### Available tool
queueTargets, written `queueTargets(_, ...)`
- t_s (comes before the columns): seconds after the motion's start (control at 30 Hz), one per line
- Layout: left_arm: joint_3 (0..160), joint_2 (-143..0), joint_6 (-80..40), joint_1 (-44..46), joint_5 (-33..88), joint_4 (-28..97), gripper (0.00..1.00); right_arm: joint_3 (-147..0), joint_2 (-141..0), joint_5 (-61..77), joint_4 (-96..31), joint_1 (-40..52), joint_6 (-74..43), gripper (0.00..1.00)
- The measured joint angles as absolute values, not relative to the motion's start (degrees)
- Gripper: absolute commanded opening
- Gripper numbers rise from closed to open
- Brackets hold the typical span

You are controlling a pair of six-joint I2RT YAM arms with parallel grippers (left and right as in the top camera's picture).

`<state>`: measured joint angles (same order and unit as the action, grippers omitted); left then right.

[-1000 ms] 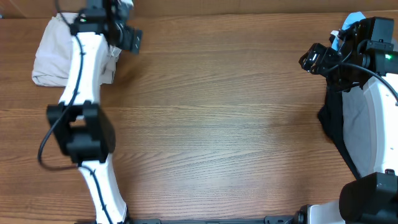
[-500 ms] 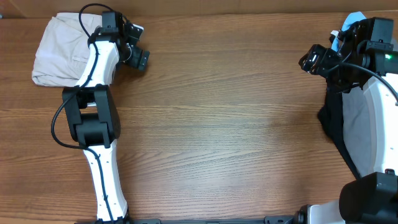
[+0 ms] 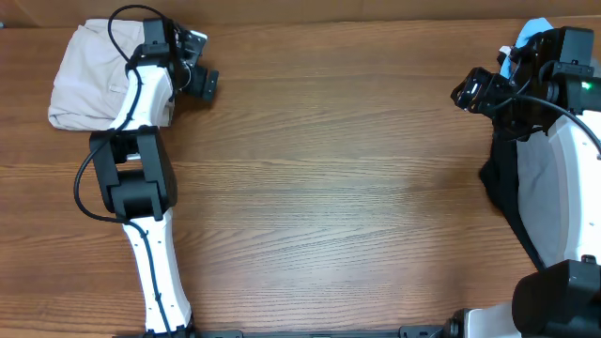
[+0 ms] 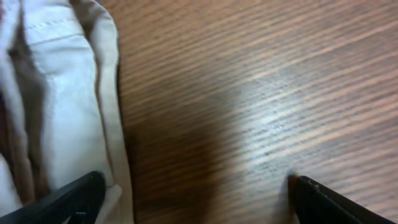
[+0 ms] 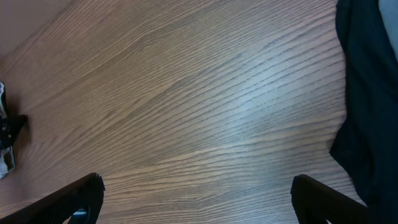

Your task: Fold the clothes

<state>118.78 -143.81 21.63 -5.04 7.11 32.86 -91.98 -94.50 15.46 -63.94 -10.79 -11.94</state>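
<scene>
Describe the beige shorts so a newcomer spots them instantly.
On the wooden table, go to the far-left corner, where the left arm reaches. The beige shorts lie bunched there, partly under that arm. Their beige sets them apart from the black garment at the right edge.

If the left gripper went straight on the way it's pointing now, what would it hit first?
Probably the bare table. The left gripper has its jaws open around wood grain, with the beige shorts just beside one finger. That finger might brush the cloth, but depth is hard to judge.
</scene>
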Motion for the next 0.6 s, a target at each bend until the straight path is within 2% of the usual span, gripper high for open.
queueTargets(0.6,118.8,-144.5,21.6,-6.8,7.3,28.9,0.99,-92.0,-94.5,15.5,-64.0,-10.8,-11.9,1.00)
